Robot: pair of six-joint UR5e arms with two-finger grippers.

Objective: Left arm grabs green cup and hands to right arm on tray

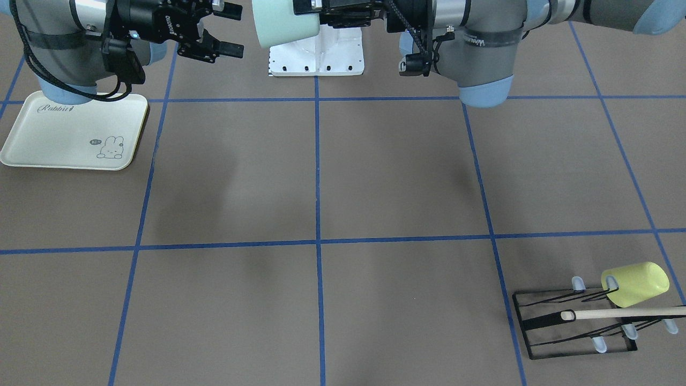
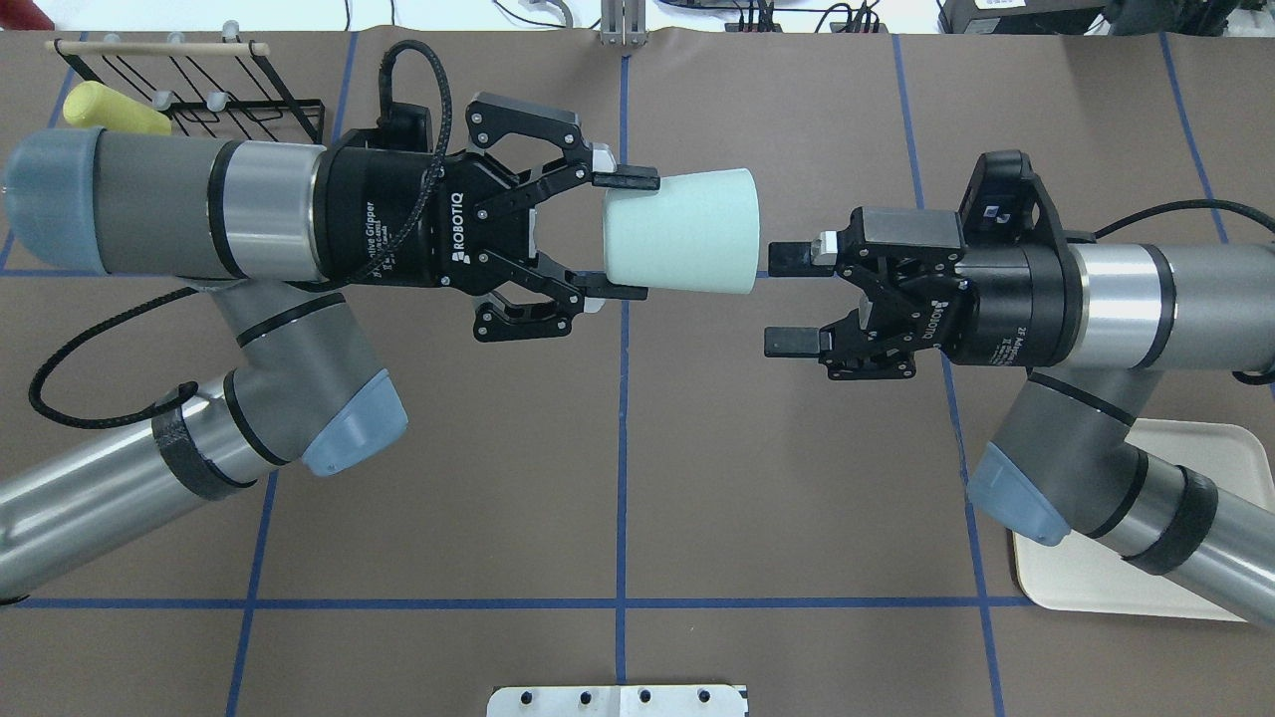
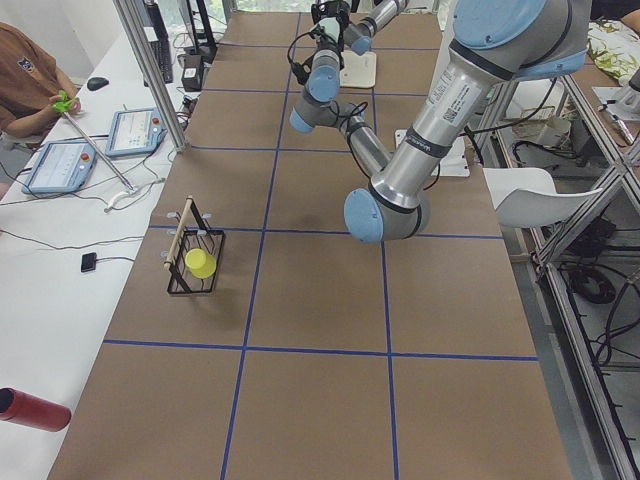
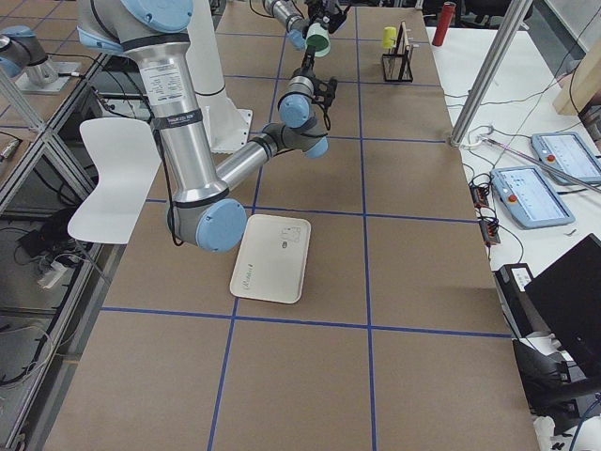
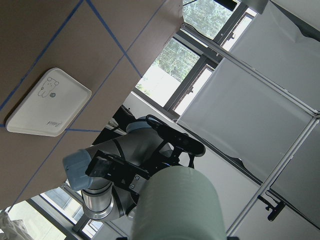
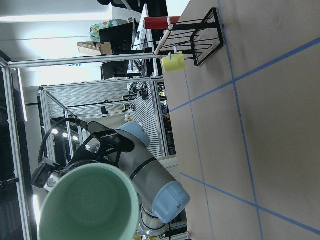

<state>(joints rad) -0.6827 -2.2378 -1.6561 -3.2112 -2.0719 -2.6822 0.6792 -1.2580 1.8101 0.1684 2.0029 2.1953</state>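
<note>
My left gripper (image 2: 623,237) is shut on the narrow base end of the pale mint-green cup (image 2: 682,232), holding it on its side high above the table, mouth toward my right arm. The cup also shows in the front view (image 1: 281,21), the left wrist view (image 5: 177,205) and, open mouth on, in the right wrist view (image 6: 87,202). My right gripper (image 2: 792,299) is open, its fingertips just short of the cup's rim, not touching it. The cream Rabbit tray (image 1: 72,131) lies empty on the table under my right arm; it also shows in the overhead view (image 2: 1126,558).
A black wire rack (image 1: 576,321) with a wooden rod stands near the table's far edge on my left side, a brighter yellow-green cup (image 1: 635,284) hung on it. A white mounting plate (image 1: 316,59) sits at my base. Blue tape lines cross the brown tabletop.
</note>
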